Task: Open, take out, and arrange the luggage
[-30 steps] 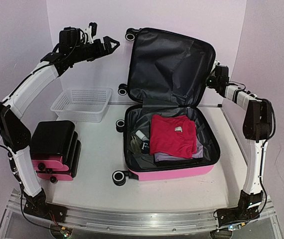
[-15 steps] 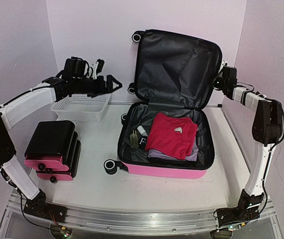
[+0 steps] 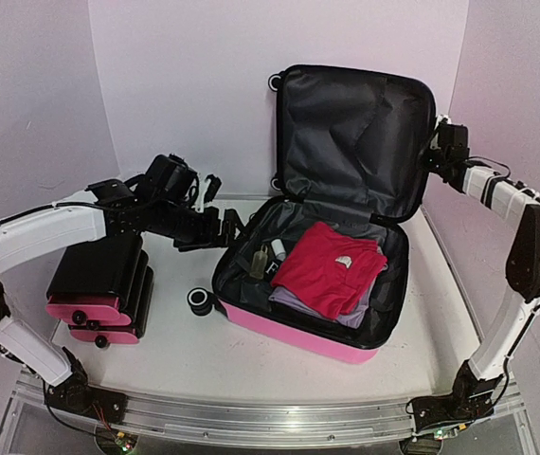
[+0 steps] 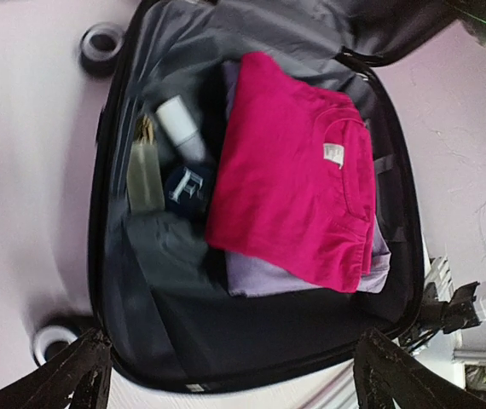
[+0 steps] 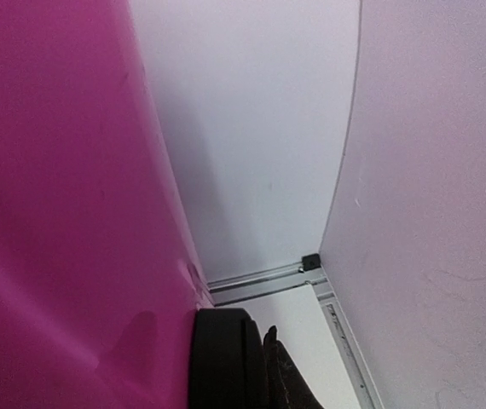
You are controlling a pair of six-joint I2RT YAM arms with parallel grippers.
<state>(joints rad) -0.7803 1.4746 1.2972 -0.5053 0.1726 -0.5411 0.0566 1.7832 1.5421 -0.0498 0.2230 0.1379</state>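
The luggage [image 3: 289, 334] lies open on the table with its black-lined lid [image 3: 355, 123] standing upright. Inside are a folded red shirt [image 3: 332, 265] on a lavender garment, a greenish bottle [image 4: 145, 170], a white tube [image 4: 182, 128] and a dark blue box [image 4: 183, 183]. My left gripper [image 3: 221, 227] hovers open at the luggage's left rim, its fingertips [image 4: 85, 371] spread wide over the near wall. My right gripper [image 3: 438, 142] is shut on the lid's right edge. In the right wrist view the pink shell [image 5: 55, 170] fills the left, and one finger [image 5: 286, 379] presses the black rim.
Two small pink and black cases [image 3: 99, 284] are stacked at the table's left side, under my left arm. A black wheel [image 3: 199, 300] of the luggage sticks out at its front left corner. The back wall and the right wall stand close behind the lid.
The luggage has turned, its lid moving with my right gripper. My left arm has come down from high at the back left to the luggage's left rim.
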